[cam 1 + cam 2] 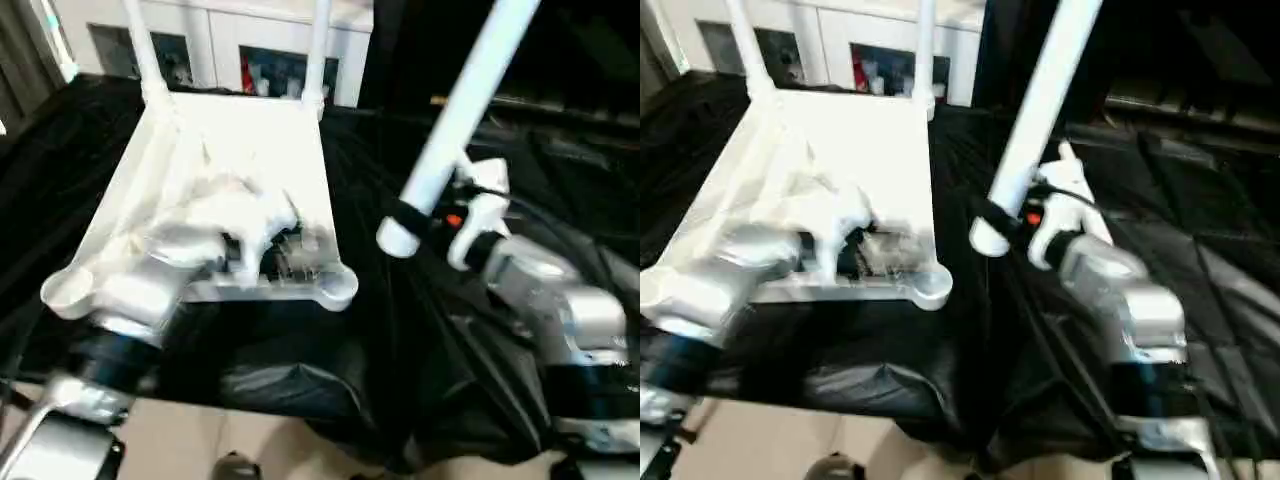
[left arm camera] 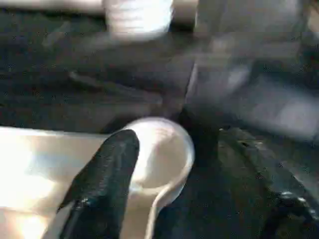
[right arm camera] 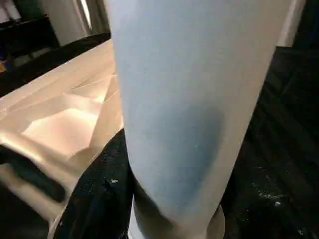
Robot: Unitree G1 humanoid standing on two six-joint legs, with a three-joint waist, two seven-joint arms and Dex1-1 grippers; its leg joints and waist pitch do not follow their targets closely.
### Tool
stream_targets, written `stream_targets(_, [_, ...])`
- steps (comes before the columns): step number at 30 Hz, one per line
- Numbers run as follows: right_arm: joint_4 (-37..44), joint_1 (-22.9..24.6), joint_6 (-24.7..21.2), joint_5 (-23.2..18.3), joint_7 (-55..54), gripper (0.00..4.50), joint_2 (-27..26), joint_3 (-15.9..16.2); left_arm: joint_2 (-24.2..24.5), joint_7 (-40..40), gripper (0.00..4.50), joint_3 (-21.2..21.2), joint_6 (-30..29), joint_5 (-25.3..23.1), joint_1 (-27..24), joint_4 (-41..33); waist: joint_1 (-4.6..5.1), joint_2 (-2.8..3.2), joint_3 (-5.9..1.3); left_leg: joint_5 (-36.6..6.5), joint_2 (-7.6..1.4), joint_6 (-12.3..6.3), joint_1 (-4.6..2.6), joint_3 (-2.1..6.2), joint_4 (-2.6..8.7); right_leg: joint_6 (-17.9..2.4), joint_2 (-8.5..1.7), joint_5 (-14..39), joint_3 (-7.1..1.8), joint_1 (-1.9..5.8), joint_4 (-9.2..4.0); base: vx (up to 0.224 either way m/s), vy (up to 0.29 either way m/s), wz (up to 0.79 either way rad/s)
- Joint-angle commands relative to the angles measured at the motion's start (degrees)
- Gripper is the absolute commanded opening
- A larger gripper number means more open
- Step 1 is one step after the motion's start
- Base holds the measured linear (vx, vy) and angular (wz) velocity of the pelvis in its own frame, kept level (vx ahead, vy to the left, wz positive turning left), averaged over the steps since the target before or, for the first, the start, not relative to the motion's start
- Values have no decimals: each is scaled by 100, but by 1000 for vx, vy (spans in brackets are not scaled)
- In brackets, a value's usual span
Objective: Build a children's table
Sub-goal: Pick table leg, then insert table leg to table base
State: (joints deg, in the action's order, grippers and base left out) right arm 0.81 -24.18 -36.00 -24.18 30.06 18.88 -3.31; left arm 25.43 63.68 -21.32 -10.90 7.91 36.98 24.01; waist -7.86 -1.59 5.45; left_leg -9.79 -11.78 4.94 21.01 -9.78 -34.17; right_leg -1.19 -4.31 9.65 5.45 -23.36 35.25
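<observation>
Two legs [image 1: 140, 50] stand in the far corner sockets of the upturned top [image 1: 250, 150], the right gripper [image 1: 440, 215] has its jaws clamped on a third leg [image 1: 455, 130] with both near sockets [image 1: 335, 285] empty, and the left gripper [image 1: 255, 235] hovers at the top's near edge, jaws parted on nothing.

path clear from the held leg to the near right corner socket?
Nothing visible blocks it. The right gripper holds the leg over black cloth, beside the near right socket. The left gripper hovers over the tabletop just behind that socket.
</observation>
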Motion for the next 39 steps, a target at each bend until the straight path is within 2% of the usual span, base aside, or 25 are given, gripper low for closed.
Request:
stream_targets(1, [218, 62, -123, -47, 45, 191, 55, 46, 25, 198, 266, -105, 303, -271, 141, 216, 35, 51, -436, -1018, -92, 122, -22, 62, 430, -591, -407, 1293, -338, 374, -418, 0, 0, 0])
stream_targets(2, [264, 84, -159, -57, 42, 191, 29, 85, 79, 285, 256, -132, 349, -302, 197, 375, 55, 95, -448, -991, -110, 137, -30, 66, 421, -724, -414, 1180, -334, 364, -392, 0, 0, 0])
stream_targets(3, [264, 84, -159, -57, 42, 191, 29, 85, 79, 285, 256, -132, 349, -302, 197, 375, 72, 90, -445, -998, -108, 122, -46, 56, 417, -782, -408, 1138, -337, 346, -406, 0, 0, 0])
stream_targets(4, [329, 133, -149, -18, 21, 191, 23, 135, 162, 285, 238, -193, 516, -391, 242, 590, 81, 266, -439, -1038, -105, 152, -44, 82, 406, -932, -412, 1003, -329, 341, -354, 0, 0, 0])
stream_targets(5, [381, 146, -180, -82, 81, 191, 40, 118, 259, 318, 228, -282, 651, -505, 300, 774, 121, 199, -423, -1120, -99, 116, -49, 55, 409, -922, -381, 1029, -328, 326, -431, 0, 0, 0])
stream_targets(6, [393, 137, -198, -128, 131, 191, 56, 99, 318, 336, 219, -347, 748, -586, 351, 910, 118, 125, -463, -1028, -89, 80, -29, 74, 413, -945, -394, 969, -318, 396, -361, 0, 0, 0])
stream_targets(7, [318, 107, -150, -68, 129, 191, 89, 121, 340, 310, 219, -350, 841, -613, 418, 1062, 133, 253, -383, -1121, -96, 63, -35, 70, 417, -955, -402, 1095, -327, 321, -405, 0, 0, 0])
stream_targets(8, [270, 87, -120, -20, 115, 191, 105, 142, 351, 301, 213, -336, 887, -610, 456, 1143, 174, 161, -356, -1269, -91, 57, -44, 46, 422, -947, -389, 1264, -327, 325, -449, 0, 0, 0])
stream_targets(9, [270, 87, -120, -20, 115, 191, 105, 142, 351, 301, 213, -336, 887, -610, 456, 1143, 163, 165, -357, -1280, -87, 63, -44, 54, 421, -949, -394, 1349, -326, 341, -433, 0, 0, 0])
stream_targets(10, [271, 106, -92, 28, 159, 191, 142, 198, 327, 299, 187, -286, 1045, -650, 517, 1339, 152, 134, -386, -1202, -89, 35, -46, 51, 415, -926, -414, 1492, -325, 354, -442, 0, 0, 0])
stream_targets(11, [293, 122, -113, 5, 185, 191, 136, 207, 307, 299, 177, -219, 1140, -657, 556, 1475, 151, 135, -386, -1187, -97, 40, -45, 51, 417, -908, -419, 1542, -327, 352, -444, 0, 0, 0])
stream_targets(13, [351, 164, -171, -11, 250, 191, 133, 260, 322, 356, 172, -46, 1133, -646, 530, 1528, 169, 50, -378, -1166, -104, -4, -40, 44, 424, -847, -421, 1703, -325, 347, -460, 0, 0, 0])
stream_targets(14, [365, 172, -192, -8, 265, 191, 135, 282, 341, 380, 159, -7, 1114, -635, 513, 1519, 164, 80, -378, -1147, -115, 0, -46, 55, 426, -859, -435, 1706, -326, 339, -443, 0, 0, 0])
stream_targets(15, [333, 136, -208, -19, 311, 191, 133, 311, 396, 418, 142, 33, 1059, -605, 459, 1453, 187, 28, -382, -1140, -123, -12, -47, 47, 430, -856, -435, 1743, -326, 331, -452, 0, 0, 0])
stream_targets(16, [318, 118, -215, -28, 330, 191, 131, 321, 420, 432, 131, 43, 1042, -590, 439, 1431, 191, 73, -377, -1149, -127, -12, -51, 54, 431, -866, -444, 1770, -327, 319, -447, 0, 0, 0])
stream_targets(17, [273, 81, -183, -7, 374, 191, 150, 362, 470, 470, 131, 32, 1038, -561, 403, 1422, 199, 77, -374, -1156, -131, -8, -53, 53, 433, -868, -442, 1760, -330, 313, -449, 0, 0, 0])
stream_targets(19, [193, 17, -144, 21, 427, 191, 179, 403, 526, 501, 122, 17, 1107, -527, 359, 1448, 207, -28, -410, -1053, -134, -30, -53, 40, 429, -890, -442, 1677, -334, 332, -423, 0, 0, 0])
stream_targets(21, [120, -64, -137, 29, 467, 191, 190, 416, 569, 528, 122, 52, 1102, -487, 282, 1391, 203, 3, -431, -929, -152, -34, -57, 37, 427, -957, -450, 1459, -341, 320, -390, 0, 0, 0])
stream_targets(23, [65, -120, -117, 48, 497, 191, 194, 431, 601, 570, 89, 69, 1126, -496, 223, 1353, 205, 5, -427, -943, -149, -24, -66, 31, 427, -985, -448, 1377, -342, 311, -389, 0, 0, 0])
stream_targets(24, [26, -159, -98, 65, 521, 191, 198, 448, 624, 613, 86, 80, 1143, -529, 181, 1338, 207, -40, -456, -914, -149, -24, -56, 33, 421, -990, -462, 1372, -338, 337, -367, 0, 0, 0])
stream_targets(30, [-108, -297, -30, 121, 601, 191, 221, 499, 709, 629, 41, 41, 1253, -685, 20, 1340, 199, -49, -489, -908, -151, 30, -62, 21, 419, -914, -461, 1469, -340, 328, -384, 0, 0, 0])
stream_targets(35, [-320, -432, 86, 151, 738, 191, 313, 451, 762, 943, 96, 393, 710, -163, 75, 917, 168, -62, -524, -908, -164, 88, -74, 19, 415, -983, -480, 1355, -344, 327, -353, 0, 0, 0])
stream_targets(37, [-463, -501, 196, 188, 784, 191, 285, 484, 938, 1184, 117, 460, 707, -119, 93, 789, 128, 33, -573, -942, -156, 144, -84, 35, 405, -1045, -476, 1232, -336, 338, -327, 0, 0, 0])
stream_targets(38, [-477, -516, 212, 188, 786, 191, 269, 497, 981, 1246, 120, 459, 694, -123, 100, 786, 135, 9, -570, -960, -157, 151, -89, 26, 410, -1049, -463, 1179, -337, 329, -344, 0, 0, 0])
stream_targets(39, [-492, -527, 239, 189, 796, 191, 253, 509, 1035, 1301, 128, 436, 721, -160, 114, 807, 111, 39, -575, -986, -153, 166, -91, 34, 407, -1084, -460, 1073, -337, 335, -321, 0, 0, 0])
